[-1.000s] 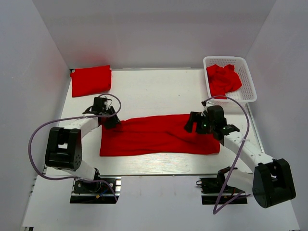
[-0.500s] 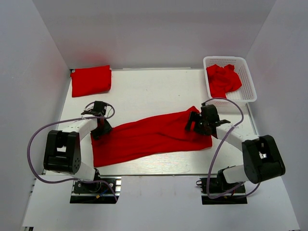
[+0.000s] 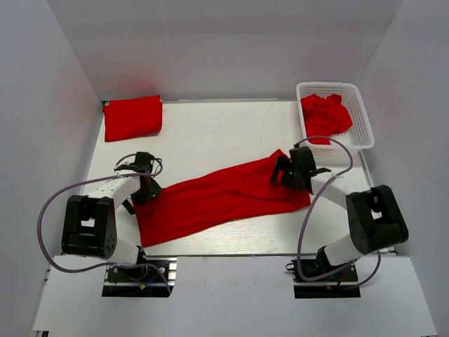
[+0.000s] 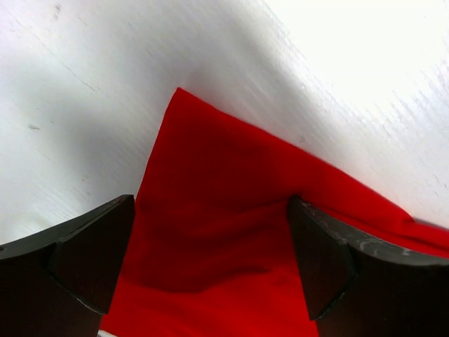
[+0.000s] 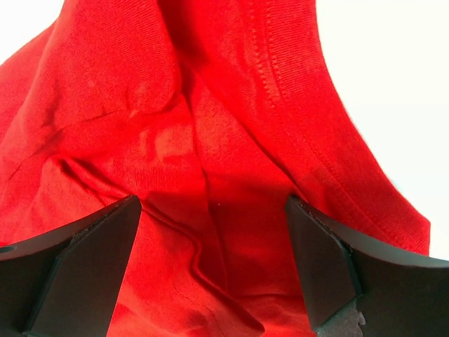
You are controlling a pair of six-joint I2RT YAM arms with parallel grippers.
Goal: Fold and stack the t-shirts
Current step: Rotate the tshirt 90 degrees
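L gripper: fingers spread wide, released, over the long t-shirt at its far-left corner. R gripper: also apart, at the shirt's far-right end; possibly pressing the cloth. Shirt lies diagonally mid-table. Far left: folded t-shirt. Far right: basket w/ crumpled t-shirt.

Looks like a robotics lab cell: a white worktop boxed in by plain white panels, the left arm and right arm, cables looping, bolted to metal plates at its near edge.
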